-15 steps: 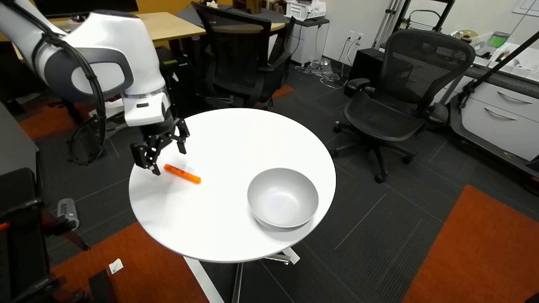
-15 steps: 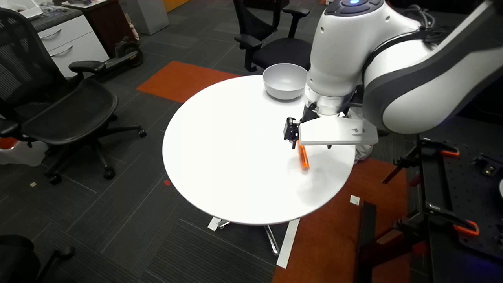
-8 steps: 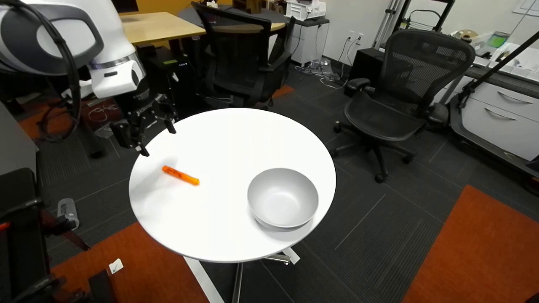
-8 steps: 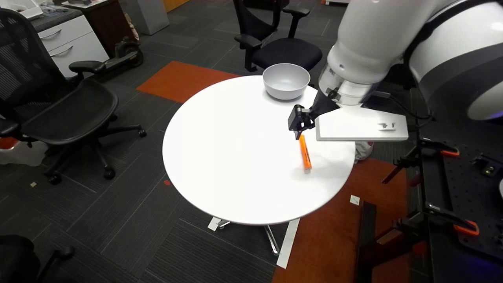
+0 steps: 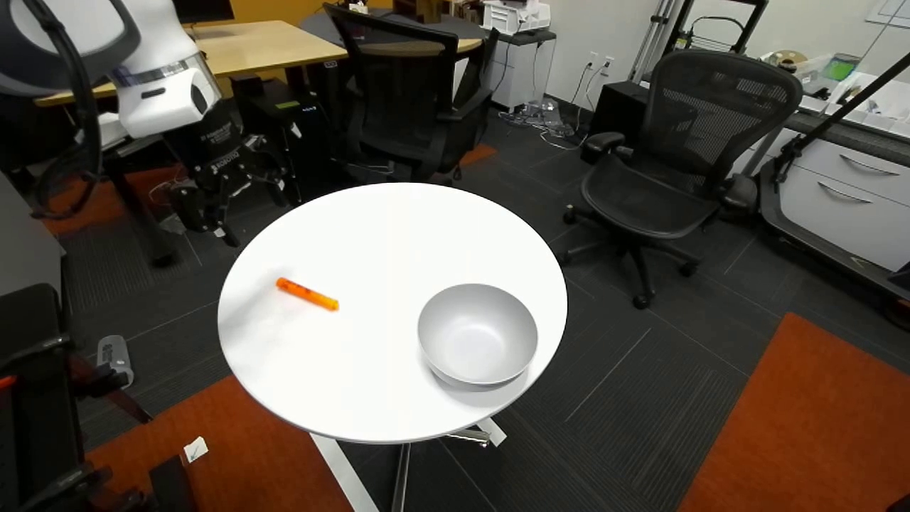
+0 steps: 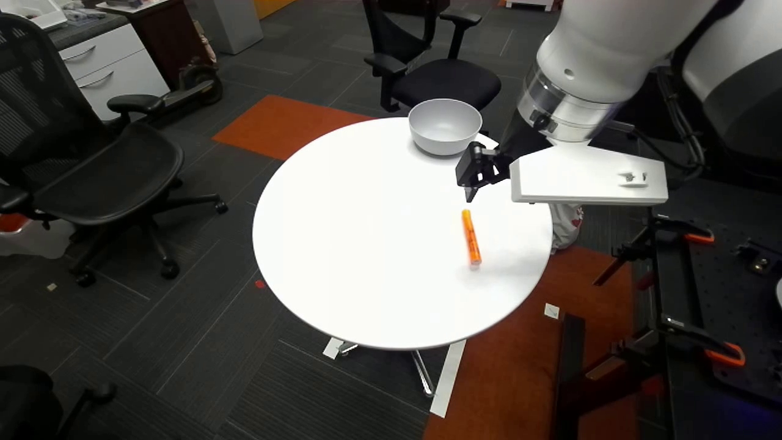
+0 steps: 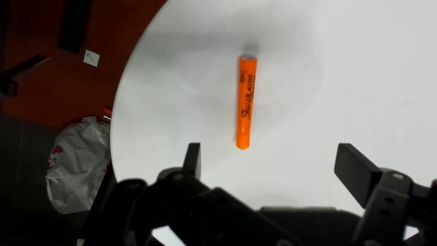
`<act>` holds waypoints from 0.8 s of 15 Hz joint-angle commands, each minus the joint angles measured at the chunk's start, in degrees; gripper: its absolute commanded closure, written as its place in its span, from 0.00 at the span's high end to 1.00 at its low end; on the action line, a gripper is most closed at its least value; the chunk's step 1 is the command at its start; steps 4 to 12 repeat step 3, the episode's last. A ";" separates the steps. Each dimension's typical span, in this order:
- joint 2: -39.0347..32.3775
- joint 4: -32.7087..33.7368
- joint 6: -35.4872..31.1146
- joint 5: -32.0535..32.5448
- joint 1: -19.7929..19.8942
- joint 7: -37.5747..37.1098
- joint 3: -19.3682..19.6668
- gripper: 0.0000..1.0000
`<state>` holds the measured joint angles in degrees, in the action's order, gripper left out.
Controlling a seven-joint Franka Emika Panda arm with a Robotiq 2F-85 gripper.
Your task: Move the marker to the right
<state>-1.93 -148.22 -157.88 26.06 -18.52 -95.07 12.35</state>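
Observation:
The orange marker (image 5: 307,294) lies flat on the white round table (image 5: 384,235), apart from the grey bowl (image 5: 478,334). The marker also shows in an exterior view (image 6: 471,237) and lengthwise in the wrist view (image 7: 246,102), with black lettering on its side. My black gripper (image 5: 257,217) is raised above and back from the marker, near the table edge. In the wrist view the gripper (image 7: 268,150) is open, its two fingers wide apart with nothing between them. In an exterior view a white plate on the wrist hides part of the gripper (image 6: 470,194).
The bowl also shows near the table's edge in an exterior view (image 6: 445,128). Mesh office chairs (image 5: 682,142) stand around the table. A plastic bag (image 7: 78,164) lies below the table edge. A black bench with orange clamps (image 6: 712,354) stands beside the table.
My gripper has risen and drawn back from the marker, staying open. The marker rocked very slightly and lies in nearly the same place. The bowl has not moved.

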 commanded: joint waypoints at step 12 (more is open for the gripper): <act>0.05 0.05 0.16 0.24 5.26 -0.10 -5.22 1.00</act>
